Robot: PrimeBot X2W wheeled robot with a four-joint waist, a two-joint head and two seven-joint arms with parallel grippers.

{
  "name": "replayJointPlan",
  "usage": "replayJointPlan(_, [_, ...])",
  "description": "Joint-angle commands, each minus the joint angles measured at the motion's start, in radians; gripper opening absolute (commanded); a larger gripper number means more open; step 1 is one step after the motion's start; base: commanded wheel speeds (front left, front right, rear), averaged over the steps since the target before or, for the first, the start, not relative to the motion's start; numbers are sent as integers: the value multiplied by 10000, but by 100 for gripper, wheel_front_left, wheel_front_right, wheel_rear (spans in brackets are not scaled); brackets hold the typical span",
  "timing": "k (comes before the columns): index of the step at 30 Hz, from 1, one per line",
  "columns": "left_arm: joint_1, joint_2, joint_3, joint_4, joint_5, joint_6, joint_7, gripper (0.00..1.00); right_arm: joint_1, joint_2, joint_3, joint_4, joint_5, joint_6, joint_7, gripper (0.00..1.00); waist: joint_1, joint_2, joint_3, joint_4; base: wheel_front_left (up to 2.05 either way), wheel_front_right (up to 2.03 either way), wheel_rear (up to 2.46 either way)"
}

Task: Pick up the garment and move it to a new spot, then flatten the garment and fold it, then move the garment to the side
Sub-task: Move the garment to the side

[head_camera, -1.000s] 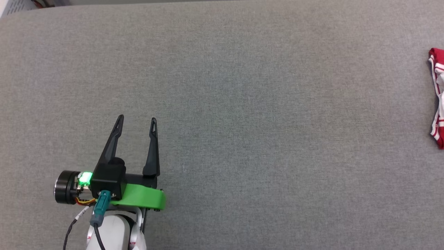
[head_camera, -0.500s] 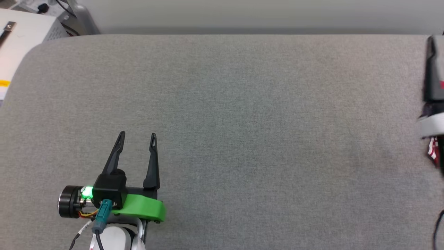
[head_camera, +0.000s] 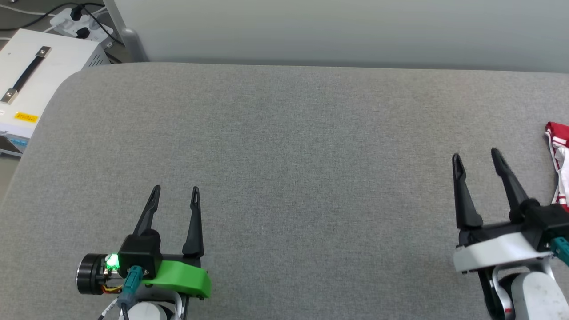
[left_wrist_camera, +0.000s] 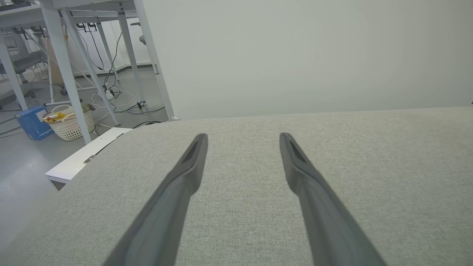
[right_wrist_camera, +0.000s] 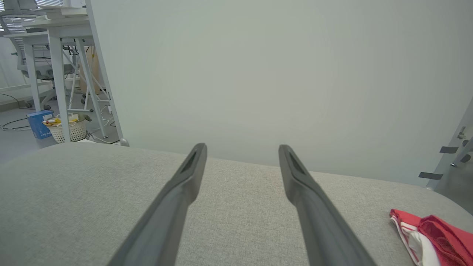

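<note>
The garment [head_camera: 559, 164] is a bunched red and white piece of cloth at the right edge of the grey padded table [head_camera: 293, 146], cut off by the frame. In the right wrist view the garment [right_wrist_camera: 432, 236] lies at the lower right, to the right of the fingers. My right gripper [head_camera: 475, 156] stands open over the table just left of the garment, not touching it. At the lower left my left gripper [head_camera: 175, 190] is open too, with nothing between its fingers. Both pairs of dark fingers [left_wrist_camera: 192, 162] point toward the far edge.
A pale wall [head_camera: 338, 31] runs behind the table's far edge. Off the table's far left corner stands a white box with a black handle [head_camera: 31, 75], with a power strip and cables behind it. White desk legs, a basket [left_wrist_camera: 70, 123] and a blue box sit on the floor beyond.
The head camera has tilted up, so the table's far edge and wall came into view. My right gripper has come into the picture at the lower right, beside the garment. The left gripper has moved a little, still open.
</note>
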Motion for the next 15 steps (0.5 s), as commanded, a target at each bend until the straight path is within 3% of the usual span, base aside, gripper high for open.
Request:
replayJointPlan(1, [174, -70, 28, 48, -55, -48, -57, 100, 239, 51, -40, -70, 11, -9, -45, 100, 1, 0, -93, -8, 0, 0, 0])
replayJointPlan(15, [526, -234, 94, 167, -293, -405, -57, 100, 1585, 429, -299, -752, 151, -9, -45, 100, 1, 0, -467, -89, 0, 0, 0])
